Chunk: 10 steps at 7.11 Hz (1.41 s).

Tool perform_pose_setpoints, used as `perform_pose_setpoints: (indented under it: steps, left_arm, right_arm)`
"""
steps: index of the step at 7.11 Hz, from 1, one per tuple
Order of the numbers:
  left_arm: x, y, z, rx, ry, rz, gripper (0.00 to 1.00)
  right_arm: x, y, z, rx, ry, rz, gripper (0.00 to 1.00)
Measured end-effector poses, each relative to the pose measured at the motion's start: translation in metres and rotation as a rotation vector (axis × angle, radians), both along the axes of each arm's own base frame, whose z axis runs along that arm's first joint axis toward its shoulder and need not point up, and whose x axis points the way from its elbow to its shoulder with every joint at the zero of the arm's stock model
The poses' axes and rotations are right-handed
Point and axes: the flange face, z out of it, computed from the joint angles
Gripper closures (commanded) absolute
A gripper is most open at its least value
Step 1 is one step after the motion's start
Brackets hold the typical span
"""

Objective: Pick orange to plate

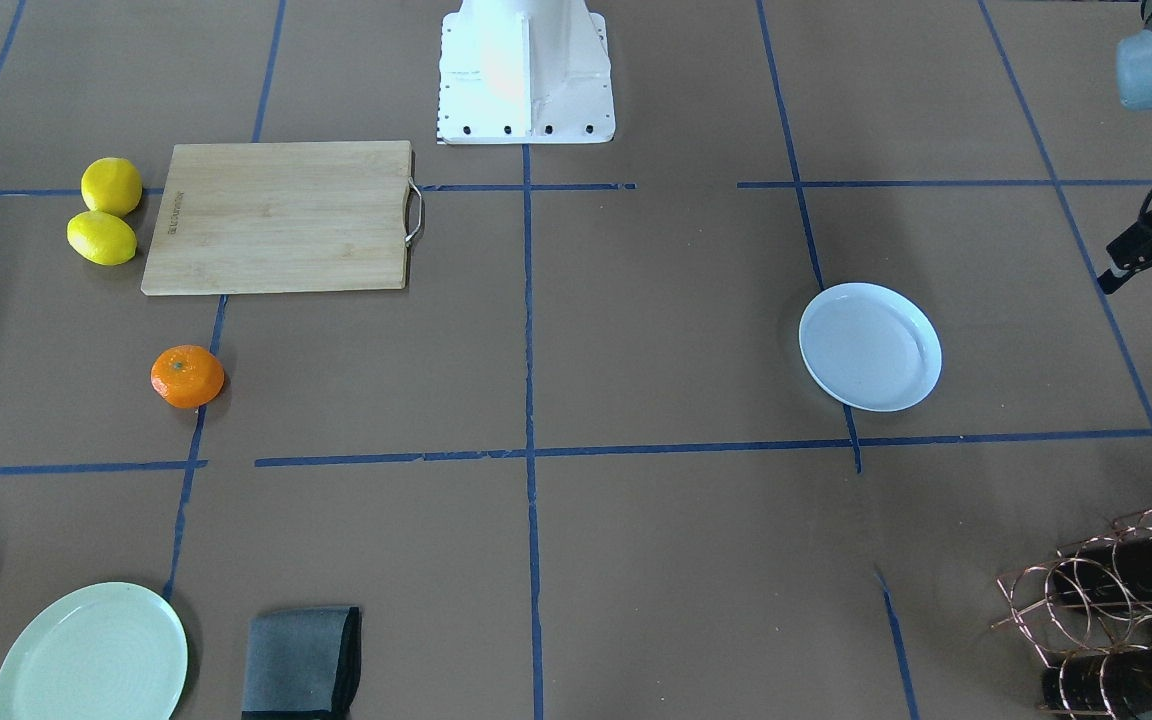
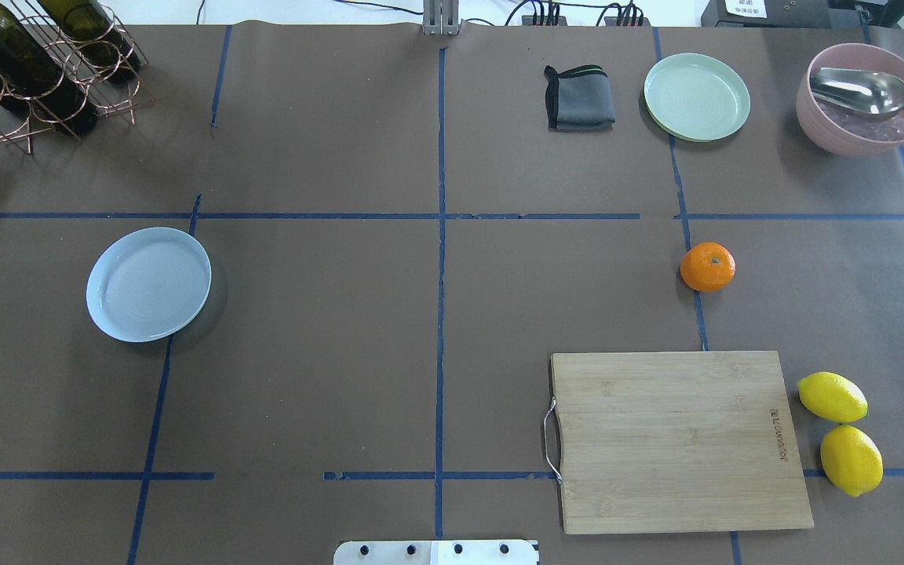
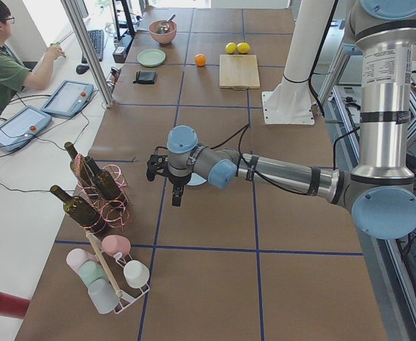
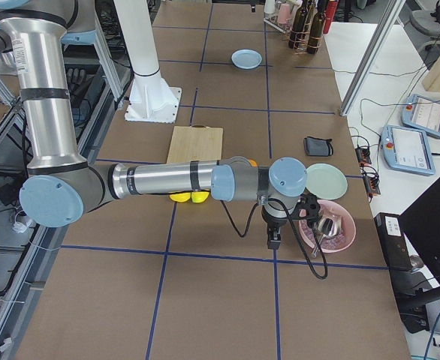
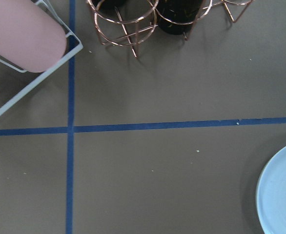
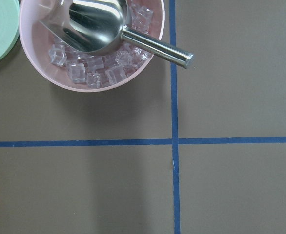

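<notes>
**Writing.** One burnt-in mark along a short edge of the cutting board point(image 2: 679, 439), on its 3 o'clock side in the overhead view. Too small to read.

**Task items.**
- Orange point(image 2: 707, 267): on the brown surface point(image 2: 342, 353) at 3 o'clock from centre in the overhead view. Sitting on a blue tape line, near the board's 12 o'clock edge, touching nothing and held by neither gripper.
- Plate point(image 2: 148, 284): at 9 o'clock from centre, bare, well apart from the orange.

**Grippers.**
- Left gripper point(image 1: 1151, 280): at the 3 o'clock edge of the front-facing view, at 2 o'clock from the plate. Jaws parted, nothing between them.
- Right gripper point(image 4: 274, 238): seen only in the exterior right view, pointing down beside the pink bowl point(image 2: 813, 118). Wide open.

**Other items, overhead view.**
- Two lemons point(image 2: 832, 397) at 3 o'clock of the board.
- Pale green plate point(image 2: 697, 96) and folded grey cloth point(image 2: 577, 98) at 12 to 1 o'clock.
- Metal scoop point(image 2: 860, 90) in the pink bowl at 2 o'clock.
- Copper bottle rack point(image 2: 36, 71) at 10 o'clock.

**View differences.**
- Bowl contents: a pale mass from overhead, shown as clear ice cubes point(image 6: 84, 73) in the right wrist view.
- Cup rack point(image 3: 112, 277) with pastel cups: whole only in the exterior left view.
- Seated operator point(image 3: 2, 64): only in the exterior left view.
- Plate rim: at 4 o'clock of the left wrist view.
</notes>
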Motion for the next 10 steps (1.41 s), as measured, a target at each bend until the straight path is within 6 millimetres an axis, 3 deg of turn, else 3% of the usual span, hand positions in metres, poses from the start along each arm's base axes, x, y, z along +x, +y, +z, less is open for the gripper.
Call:
perform_pose_setpoints:
  steps: [3,4,7,10]
  left_arm:
    - [0.083,0.016,-0.008,-0.018,0.052,-0.014,0.0]
    - [0.102,0.02,-0.012,-0.007,0.065,-0.004,0.0]
    - [0.133,0.014,-0.025,0.01,0.087,0.012,0.0]
    - [0.175,0.011,-0.006,0.029,0.003,0.005,0.0]
  right_arm:
    - [-0.013,-0.004,-0.002,0.048,-0.001,-0.017,0.0]
    - [-0.018,-0.005,-0.002,0.054,-0.001,-0.025,0.0]
    - [-0.027,-0.008,-0.005,0.062,-0.002,-0.04,0.0]
    - [-0.03,-0.01,-0.007,0.064,-0.003,-0.046,0.0]
